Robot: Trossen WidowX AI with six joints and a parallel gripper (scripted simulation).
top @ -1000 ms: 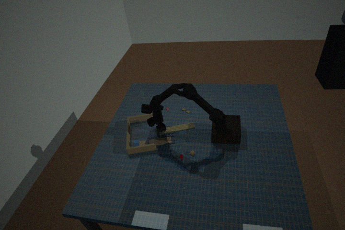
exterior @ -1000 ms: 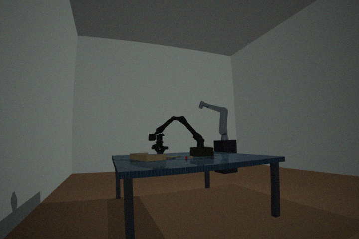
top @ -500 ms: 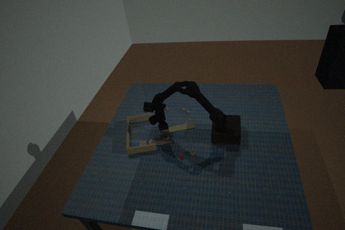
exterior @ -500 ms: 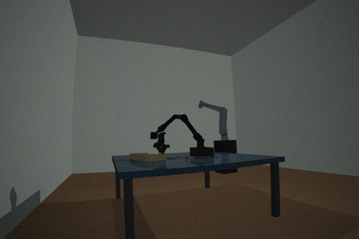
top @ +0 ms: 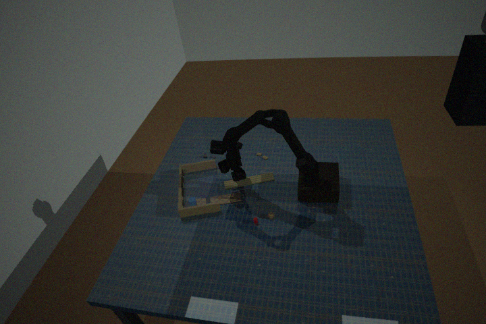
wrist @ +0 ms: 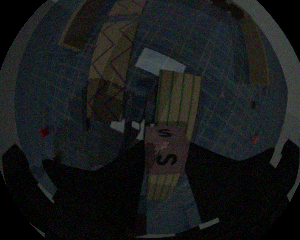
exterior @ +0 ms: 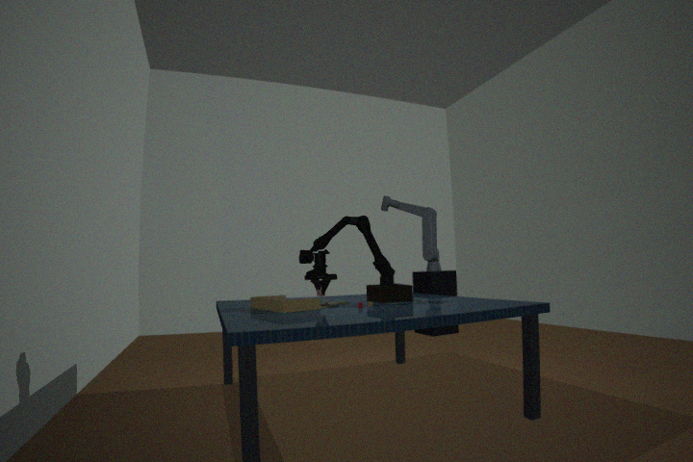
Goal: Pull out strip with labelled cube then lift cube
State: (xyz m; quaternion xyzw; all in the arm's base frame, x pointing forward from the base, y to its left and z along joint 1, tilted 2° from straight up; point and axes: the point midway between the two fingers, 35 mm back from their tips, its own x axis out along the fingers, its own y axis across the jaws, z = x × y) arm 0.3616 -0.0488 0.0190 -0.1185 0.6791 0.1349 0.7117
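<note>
Table (top: 327, 248) w/ U-shaped wood frame (top: 198, 210) on its left side. Plank strip (top: 251, 180) lies clear of the frame – looks like the pulled one. Gripper (top: 239, 176) sits above it, clamped on the cube (wrist: 165, 148), marked "S", just off the strip – prob. so the lift goes straight up. Blue block (top: 192, 200) sits inside the frame.
</note>
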